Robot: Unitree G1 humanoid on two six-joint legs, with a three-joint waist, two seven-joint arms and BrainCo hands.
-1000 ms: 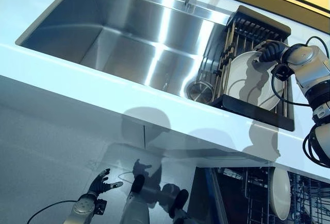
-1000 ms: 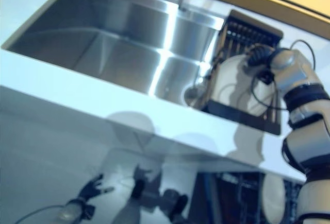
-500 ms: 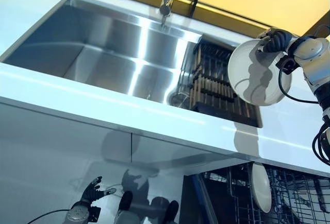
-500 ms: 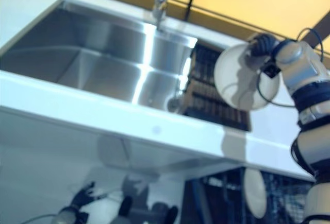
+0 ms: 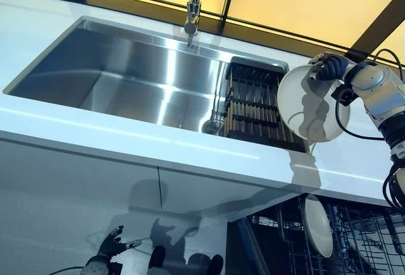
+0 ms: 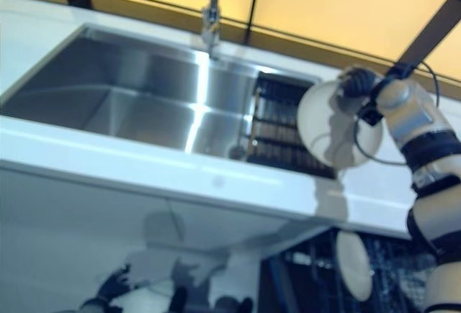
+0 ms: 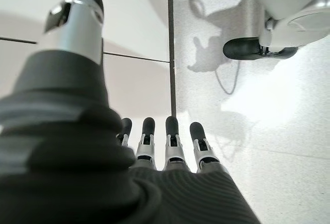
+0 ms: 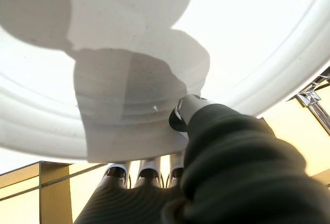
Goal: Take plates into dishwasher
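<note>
Plate [image 5: 305, 104]: white, round, held on edge in the air above the counter [image 5: 126, 133], over the strip between the sink [image 5: 126, 76] and the counter's right end, just right of the dark slatted drying rack [image 5: 256, 107] set in the sink's right part. The right hand [image 5: 330, 67] grips its upper rim, thumb pressed on the face and fingers curled behind, as the right wrist view confirms. Second white plate [image 5: 316, 224]: standing upright in the wire rack of the open dishwasher [image 5: 354, 243] below the counter's front edge. Faucet [image 5: 192, 0]: at the sink's rear edge. Left hand [image 5: 112, 246]: low, below counter height, well above the floor [image 7: 268, 110], fingers straight and spread, holding nothing.
</note>
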